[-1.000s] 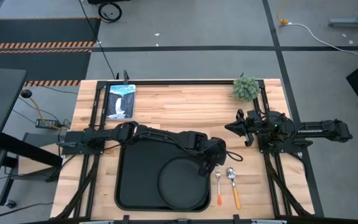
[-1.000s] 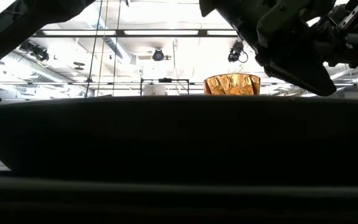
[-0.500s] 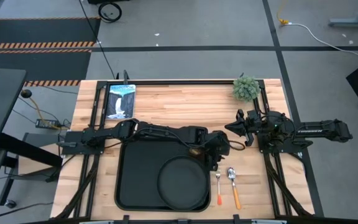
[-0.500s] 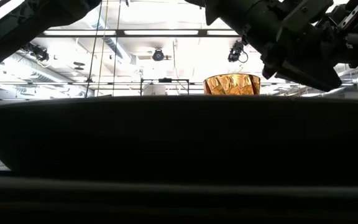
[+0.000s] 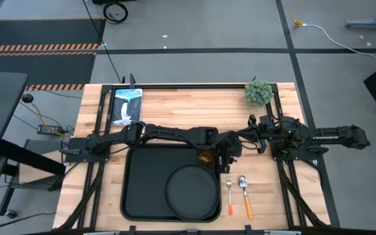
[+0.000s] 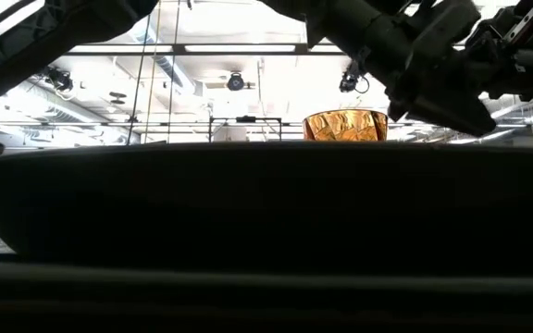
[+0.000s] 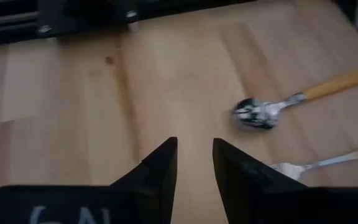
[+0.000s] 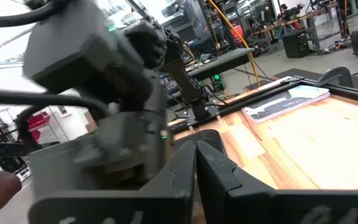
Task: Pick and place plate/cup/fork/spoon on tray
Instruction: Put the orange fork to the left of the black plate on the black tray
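The black tray (image 5: 136, 189) lies at the table's near middle. The round black plate (image 5: 191, 192) rests on its near right part, and the amber cup (image 5: 205, 157) stands upright in its far right corner; the cup also shows above the tray rim in the low view (image 6: 345, 126). The fork (image 5: 229, 194) and spoon (image 5: 245, 191) lie on the wood right of the tray, also seen in the left wrist view as the fork (image 7: 319, 163) and the spoon (image 7: 260, 114). My left gripper (image 5: 228, 162) hovers just right of the cup, open by a narrow gap (image 7: 195, 163) and empty. My right gripper (image 5: 248, 136) waits at the right, shut.
A small potted plant (image 5: 258, 93) stands at the far right corner. A book with a picture on it (image 5: 126, 106) lies at the far left. The two arms' ends are close together above the wood right of the tray.
My left gripper has risen and gone from over the plate's far right rim toward the table's far and right edges, away from the cup. The cup has stayed standing on the tray.
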